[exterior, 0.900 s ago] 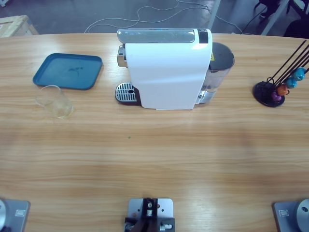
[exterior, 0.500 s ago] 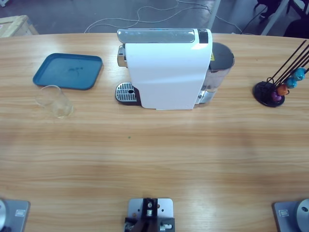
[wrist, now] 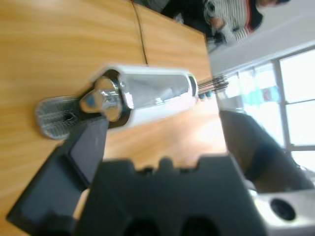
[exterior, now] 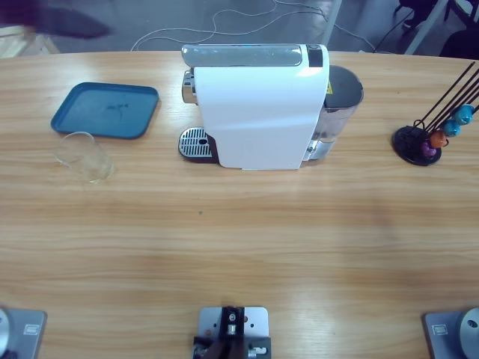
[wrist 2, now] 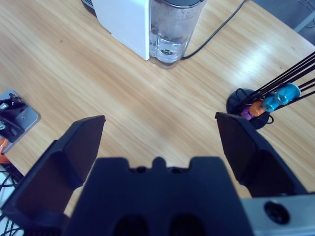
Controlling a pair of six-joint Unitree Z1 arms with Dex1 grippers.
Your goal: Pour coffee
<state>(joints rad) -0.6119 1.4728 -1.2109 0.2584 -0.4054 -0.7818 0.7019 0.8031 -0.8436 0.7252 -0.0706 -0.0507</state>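
Clear glass [exterior: 84, 156] empty, well left of white machine [exterior: 258, 112], off its drip grate [exterior: 195, 142]; no coffee visible yet. Right hand [wrist 2: 162, 132] wide, holding nothing. Left hand [wrist: 123, 167]: can't tell. Risk: brewing before glass placed, spilling onto desk [exterior: 239, 239].

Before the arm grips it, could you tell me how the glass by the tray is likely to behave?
The glass looks thin and clear, so probably light, smooth and fragile. It appears empty and stands upright on the table, so a high push might tip it; once down, its round wall would likely roll.
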